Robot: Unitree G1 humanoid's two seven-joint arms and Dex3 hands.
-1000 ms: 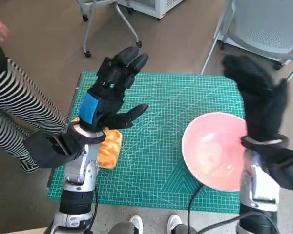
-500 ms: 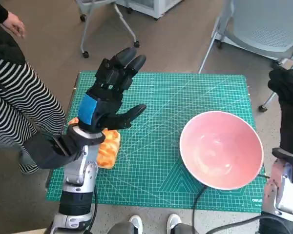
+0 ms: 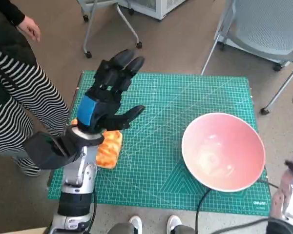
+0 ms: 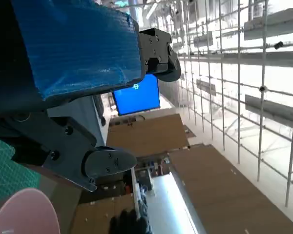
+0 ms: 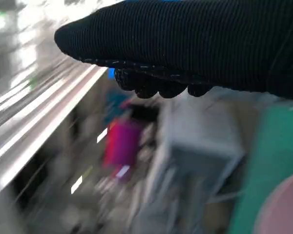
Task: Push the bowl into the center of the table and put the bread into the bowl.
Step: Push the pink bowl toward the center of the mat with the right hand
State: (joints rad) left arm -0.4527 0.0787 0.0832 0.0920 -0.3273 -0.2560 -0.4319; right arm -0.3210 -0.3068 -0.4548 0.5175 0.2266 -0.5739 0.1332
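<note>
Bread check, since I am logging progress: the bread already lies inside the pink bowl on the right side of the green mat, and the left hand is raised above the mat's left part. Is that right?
Not quite. The head view shows the bread lying on the green mat near its left edge, partly under the raised left hand, not in the pink bowl, which holds nothing. The rest holds.

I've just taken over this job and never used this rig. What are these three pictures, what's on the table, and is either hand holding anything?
It is a humanoid robot's view. The head camera looks down on a green mat. On it sit a pink bowl, empty, at the right side, and bread at the left edge. The left hand, blue-taped, is raised above the bread with fingers spread, holding nothing. The other two pictures come from wrist cameras. The right hand, gloved, is off the table's right edge; its picture is blurred, so its grip is unclear.
</note>
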